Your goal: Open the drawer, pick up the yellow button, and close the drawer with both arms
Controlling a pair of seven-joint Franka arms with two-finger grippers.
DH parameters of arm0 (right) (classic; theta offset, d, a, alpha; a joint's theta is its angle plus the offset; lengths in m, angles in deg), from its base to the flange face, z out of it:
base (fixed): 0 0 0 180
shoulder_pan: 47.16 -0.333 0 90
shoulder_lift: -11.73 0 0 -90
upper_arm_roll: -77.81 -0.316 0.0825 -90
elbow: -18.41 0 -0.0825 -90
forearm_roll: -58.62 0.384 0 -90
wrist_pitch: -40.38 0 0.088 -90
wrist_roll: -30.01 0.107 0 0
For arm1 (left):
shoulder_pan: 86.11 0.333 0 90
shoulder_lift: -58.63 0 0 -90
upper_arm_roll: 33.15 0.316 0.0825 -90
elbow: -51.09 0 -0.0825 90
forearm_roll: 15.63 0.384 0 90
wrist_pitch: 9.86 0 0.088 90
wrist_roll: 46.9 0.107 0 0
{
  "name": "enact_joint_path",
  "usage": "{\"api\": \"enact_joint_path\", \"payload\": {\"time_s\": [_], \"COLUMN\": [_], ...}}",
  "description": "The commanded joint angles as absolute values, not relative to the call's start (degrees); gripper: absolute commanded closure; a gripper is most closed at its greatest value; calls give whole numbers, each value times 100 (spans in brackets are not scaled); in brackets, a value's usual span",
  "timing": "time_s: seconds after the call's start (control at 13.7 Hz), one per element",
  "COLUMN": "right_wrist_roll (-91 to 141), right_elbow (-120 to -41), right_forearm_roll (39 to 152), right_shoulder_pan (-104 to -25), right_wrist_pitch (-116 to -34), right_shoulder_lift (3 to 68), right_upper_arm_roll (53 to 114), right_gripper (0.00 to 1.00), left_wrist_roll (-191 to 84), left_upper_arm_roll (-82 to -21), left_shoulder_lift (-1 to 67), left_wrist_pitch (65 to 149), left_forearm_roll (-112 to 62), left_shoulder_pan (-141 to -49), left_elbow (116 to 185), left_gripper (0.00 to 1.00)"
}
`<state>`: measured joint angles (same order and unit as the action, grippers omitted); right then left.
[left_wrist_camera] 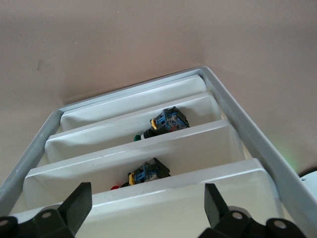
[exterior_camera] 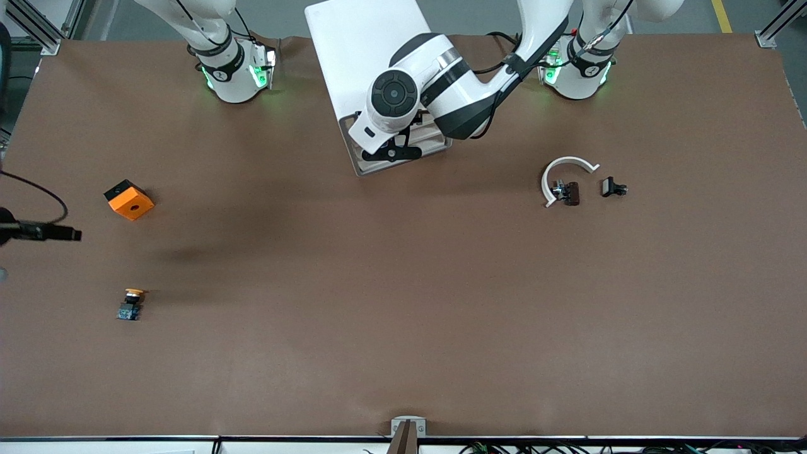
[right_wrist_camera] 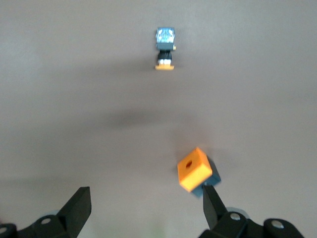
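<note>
**Button out on the table, drawers open**

The button (exterior_camera: 131,304) lies on brown matte tabletop, nearer the front camera than the orange cube (exterior_camera: 129,199). Tiny, rigid plastic, light (probably skids); pinch the dark body, not the round cap.

Right gripper (right_wrist_camera: 143,218) spread, empty, over the cube. Left gripper (left_wrist_camera: 146,215) spread above the white cabinet's drawer (left_wrist_camera: 148,171), smooth hard trays.

Right gripper (right_wrist_camera: 143,210) hangs above the brown table (right_wrist_camera: 59,99), black fingers (right_wrist_camera: 77,208) spread wide, nothing between them. Orange cube with a dark hole (right_wrist_camera: 194,169) lies just ahead of one fingertip. Tiny push-button with orange cap, dark body, blue base (right_wrist_camera: 165,48) lies on its side well ahead of the gripper.
</note>
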<state>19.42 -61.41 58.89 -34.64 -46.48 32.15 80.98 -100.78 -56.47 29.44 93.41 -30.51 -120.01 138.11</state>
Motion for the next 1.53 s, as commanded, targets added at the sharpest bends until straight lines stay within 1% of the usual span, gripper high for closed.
{"api": "enact_joint_path", "payload": {"time_s": [0.0, 0.22, 0.37, 0.44, 0.58, 0.73, 1.02, 1.17, 1.46], "right_wrist_roll": [2076, 2420, 2473, 2508, 2508, 2517, 2561, 2561, 2535], "right_elbow": [-6306, -6306, -6280, -6210, -5807, -5717, -5717, -5752, -5814], "right_forearm_roll": [5915, 5923, 5906, 5906, 5906, 5879, 5976, 5985, 5976], "right_shoulder_pan": [-3406, -3415, -3468, -3485, -3425, -3424, -3363, -3371, -3528], "right_wrist_pitch": [-4287, -4154, -4136, -4005, -3627, -3626, -3539, -3459, -3047], "right_shoulder_lift": [2713, 2448, 2404, 2413, 2474, 2474, 2395, 2142, 1649], "right_upper_arm_roll": [8045, 8018, 8009, 8018, 8027, 8036, 8054, 8027, 8009], "right_gripper": [0, 0, 0, 0, 0, 0, 0, 0, 0], "left_wrist_roll": [-10052, -10052, -10052, -10052, -10043, -10017, -10060, -10034, -10034], "left_upper_arm_roll": [-5618, -5609, -5592, -5592, -5592, -5635, -5635, -5653, -5679], "left_shoulder_lift": [3243, 3419, 3550, 3603, 3665, 3718, 3805, 3850, 3850], "left_wrist_pitch": [9236, 9245, 9245, 9245, 9245, 9245, 9123, 8824, 8753], "left_forearm_roll": [-3146, -3093, -3014, -2796, -2016, -1267, -1089, -1106, -1186], "left_shoulder_pan": [-11663, -11083, -10600, -10346, -9923, -9510, -8930, -8630, -8059], "left_elbow": [13828, 13732, 13687, 13679, 13687, 13696, 13696, 13687, 13696], "left_gripper": [0, 0, 0, 0, 0, 0, 0, 0, 0]}}
